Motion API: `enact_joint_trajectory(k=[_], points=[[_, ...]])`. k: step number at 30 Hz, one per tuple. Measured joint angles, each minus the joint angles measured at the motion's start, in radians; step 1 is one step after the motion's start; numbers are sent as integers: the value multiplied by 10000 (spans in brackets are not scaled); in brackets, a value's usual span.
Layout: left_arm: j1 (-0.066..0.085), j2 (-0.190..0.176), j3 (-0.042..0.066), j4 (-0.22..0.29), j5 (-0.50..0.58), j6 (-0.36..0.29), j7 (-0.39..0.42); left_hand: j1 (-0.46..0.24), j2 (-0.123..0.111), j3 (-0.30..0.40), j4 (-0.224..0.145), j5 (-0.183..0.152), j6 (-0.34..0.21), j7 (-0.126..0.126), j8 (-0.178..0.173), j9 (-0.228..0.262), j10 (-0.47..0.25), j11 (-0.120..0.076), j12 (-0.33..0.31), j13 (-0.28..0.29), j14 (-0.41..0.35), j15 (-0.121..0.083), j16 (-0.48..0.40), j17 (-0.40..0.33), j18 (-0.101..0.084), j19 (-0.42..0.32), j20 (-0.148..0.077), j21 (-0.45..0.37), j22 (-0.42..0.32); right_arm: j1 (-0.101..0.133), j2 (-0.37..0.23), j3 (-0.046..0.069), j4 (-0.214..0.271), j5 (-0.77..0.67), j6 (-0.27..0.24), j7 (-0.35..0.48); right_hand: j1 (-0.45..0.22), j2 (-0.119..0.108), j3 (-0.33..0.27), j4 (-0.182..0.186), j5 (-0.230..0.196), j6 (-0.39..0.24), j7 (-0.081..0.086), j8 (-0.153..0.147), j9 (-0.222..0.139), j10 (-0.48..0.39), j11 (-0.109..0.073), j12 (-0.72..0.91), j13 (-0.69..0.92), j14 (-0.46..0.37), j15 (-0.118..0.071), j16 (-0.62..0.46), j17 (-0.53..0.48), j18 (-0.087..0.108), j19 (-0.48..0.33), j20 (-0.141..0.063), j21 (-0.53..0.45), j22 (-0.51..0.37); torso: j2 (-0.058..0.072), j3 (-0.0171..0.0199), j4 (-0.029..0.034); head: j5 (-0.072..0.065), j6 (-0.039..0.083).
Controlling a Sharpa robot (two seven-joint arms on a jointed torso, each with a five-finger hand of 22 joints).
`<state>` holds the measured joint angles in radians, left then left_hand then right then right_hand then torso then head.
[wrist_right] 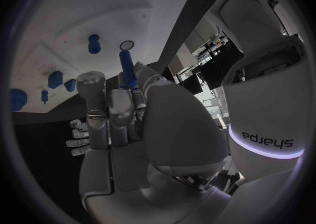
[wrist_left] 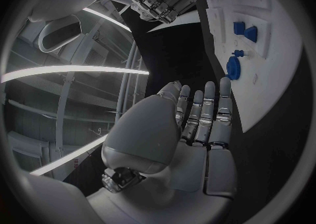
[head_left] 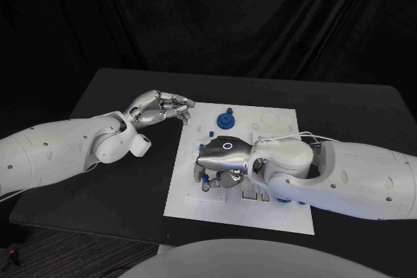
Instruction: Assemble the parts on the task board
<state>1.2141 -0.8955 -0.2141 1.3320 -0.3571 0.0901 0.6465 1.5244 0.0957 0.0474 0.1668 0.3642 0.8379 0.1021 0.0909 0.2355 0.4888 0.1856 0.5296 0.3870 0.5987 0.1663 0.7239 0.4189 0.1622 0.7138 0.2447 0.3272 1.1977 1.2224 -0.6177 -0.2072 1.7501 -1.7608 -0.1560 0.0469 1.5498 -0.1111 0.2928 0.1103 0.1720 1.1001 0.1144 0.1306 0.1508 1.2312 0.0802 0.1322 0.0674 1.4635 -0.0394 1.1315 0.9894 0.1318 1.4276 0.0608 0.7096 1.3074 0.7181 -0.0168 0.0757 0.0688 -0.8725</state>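
- I see the right hand (head_left: 222,160) low over the left half of the task board (head_left: 282,214), its fingers (wrist_right: 108,110) curled round a slim blue peg (wrist_right: 126,66) and pinching it upright.
- The peg's tip stands just beside a small ring-shaped hole (wrist_right: 127,45) in the board.
- My left hand (head_left: 161,106) hangs above the black table (head_left: 96,193) just off the board's far left corner, holding nothing, its fingers (wrist_left: 205,109) half curled and side by side.
- A round blue gear (head_left: 225,118) sits near the board's far left corner.
- Smaller blue parts (wrist_left: 245,30) stand in the board between the gear and my right hand.
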Motion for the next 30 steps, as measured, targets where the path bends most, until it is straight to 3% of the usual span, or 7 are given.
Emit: enact_joint_trajectory(k=[30], points=[[-10,29,0,-15,0,72,-17,0,0,0,0,-1,0,0,0,0,0,0,0,-25,0,0,0,-13,0,-38,-38,0,21,-363,-44,17,-137,-566,-313,306,15,-119,95,-42,15,-71,71,-87,-18,36,35,-172,-6,0,0,39,91,3,35,36,191,7,-3,-5,-10,145,0]])
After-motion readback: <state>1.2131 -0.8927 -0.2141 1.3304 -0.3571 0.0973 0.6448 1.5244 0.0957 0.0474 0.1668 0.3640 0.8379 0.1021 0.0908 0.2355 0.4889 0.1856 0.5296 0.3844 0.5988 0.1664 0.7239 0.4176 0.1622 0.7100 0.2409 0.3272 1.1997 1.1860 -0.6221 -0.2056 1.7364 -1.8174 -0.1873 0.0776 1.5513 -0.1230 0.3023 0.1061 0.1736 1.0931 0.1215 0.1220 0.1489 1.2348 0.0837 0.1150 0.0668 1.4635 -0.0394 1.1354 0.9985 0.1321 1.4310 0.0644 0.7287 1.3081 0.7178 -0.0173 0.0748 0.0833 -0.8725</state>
